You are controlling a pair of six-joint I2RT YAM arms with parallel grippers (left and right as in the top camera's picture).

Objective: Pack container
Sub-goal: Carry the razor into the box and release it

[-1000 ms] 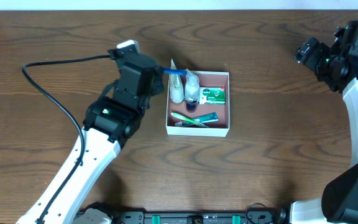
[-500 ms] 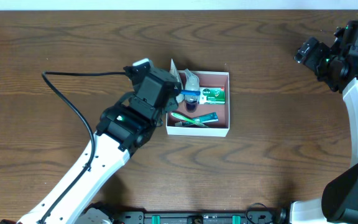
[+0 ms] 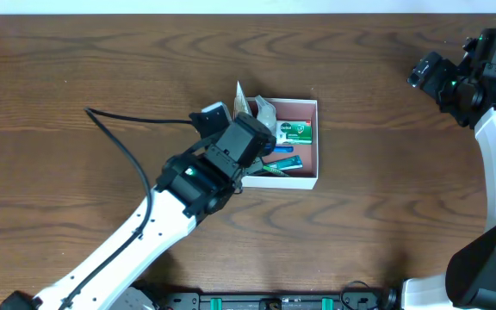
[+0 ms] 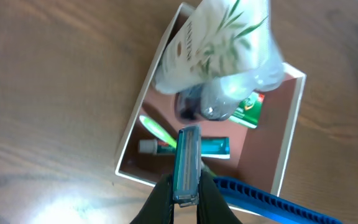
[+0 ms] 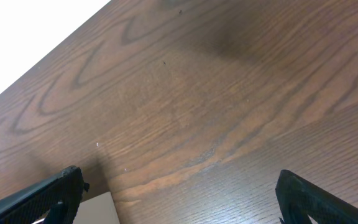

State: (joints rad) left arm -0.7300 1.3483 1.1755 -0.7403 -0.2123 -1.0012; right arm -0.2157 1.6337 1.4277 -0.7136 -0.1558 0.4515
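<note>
Below left gripper (image 4: 185,200): container (image 4: 267,146); gripper pinching blue razor (image 4: 187,163). Right gripper (image 5: 179,180) spread, well apart.

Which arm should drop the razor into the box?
Left. The left gripper is shut on the blue razor above the container; the right gripper hangs open over bare table, far from it.

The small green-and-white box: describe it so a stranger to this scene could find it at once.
On the brown wooden table stands a square shallow cardboard container with white walls and pink-brown inside. In its top right corner, seen from overhead, lies the small green-and-white box, the only flat carton among bottles and a tube.
</note>
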